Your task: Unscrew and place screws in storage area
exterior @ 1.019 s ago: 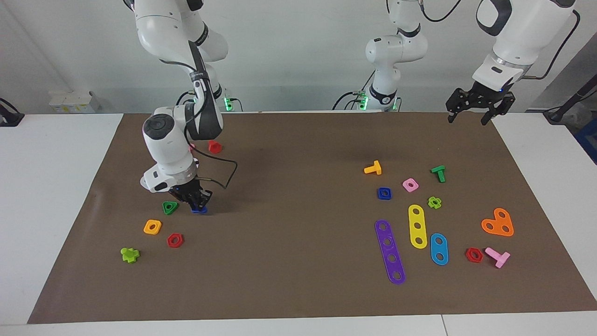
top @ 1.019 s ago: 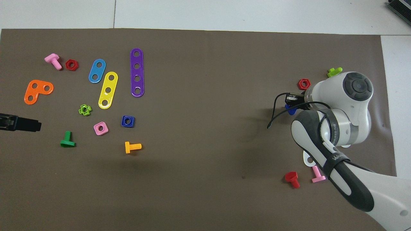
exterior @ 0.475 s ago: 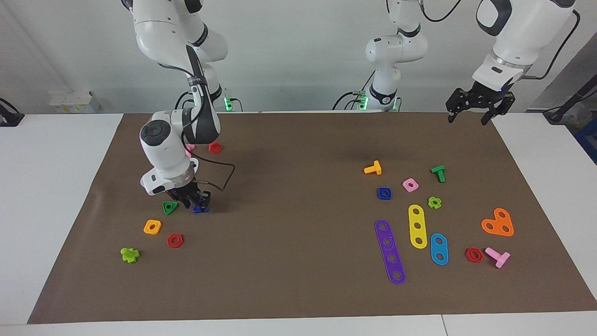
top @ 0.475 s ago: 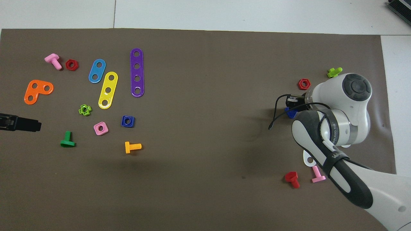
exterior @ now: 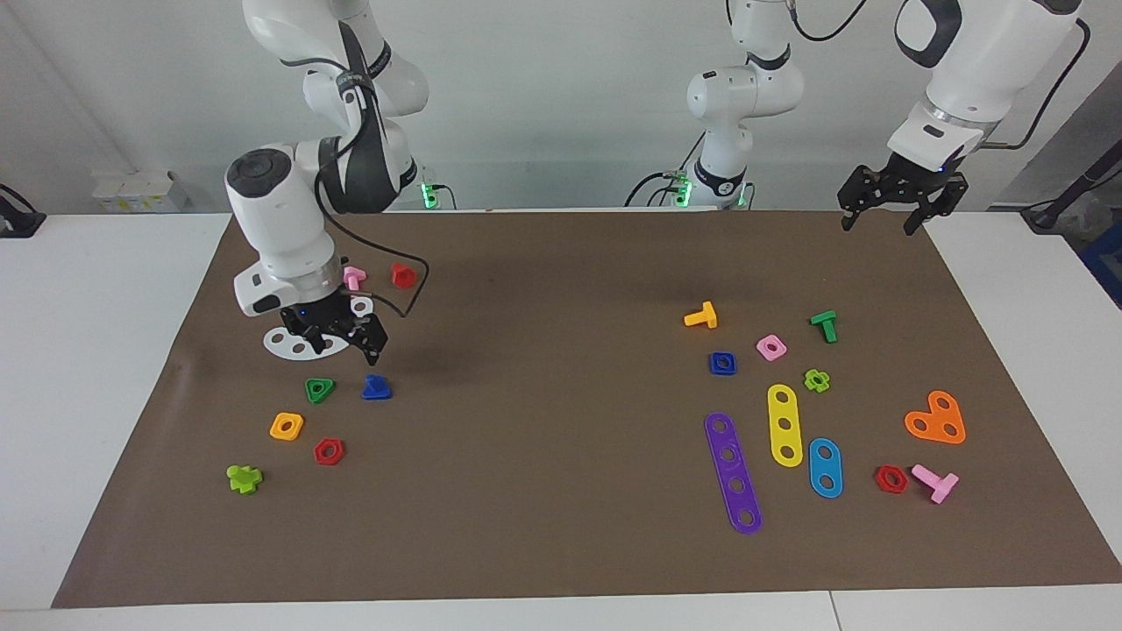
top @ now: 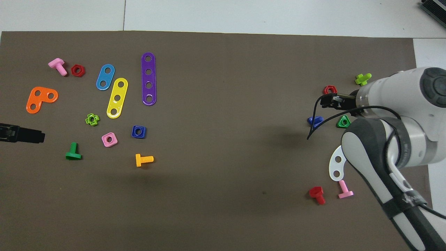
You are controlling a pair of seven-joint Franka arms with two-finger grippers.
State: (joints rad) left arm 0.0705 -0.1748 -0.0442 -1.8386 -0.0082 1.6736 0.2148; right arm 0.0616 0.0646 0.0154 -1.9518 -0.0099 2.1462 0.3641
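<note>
The dark-blue bolt (exterior: 377, 387) lies free on the brown mat (exterior: 561, 543), beside the green triangular nut (exterior: 320, 390); it also shows in the overhead view (top: 315, 121). The storage area holds the white curved strip (exterior: 289, 343), an orange nut (exterior: 287, 426) and a red nut (exterior: 329, 451). My right gripper (exterior: 345, 343) is open and empty, raised over the white strip's edge, above and apart from the bolt. My left gripper (exterior: 884, 219) is open and waits in the air over the mat's corner at the left arm's end.
A red bolt (exterior: 402, 275) and a pink bolt (exterior: 353, 278) lie nearer the robots than the strip. A lime piece (exterior: 244, 478) lies farthest out. At the left arm's end lie a purple strip (exterior: 733, 473), a blue square nut (exterior: 722, 363), an orange bolt (exterior: 701, 316) and other coloured parts.
My right gripper has opened, let go of the dark-blue bolt and risen away from it toward the robots. The bolt stays on the mat. The left arm has not moved.
</note>
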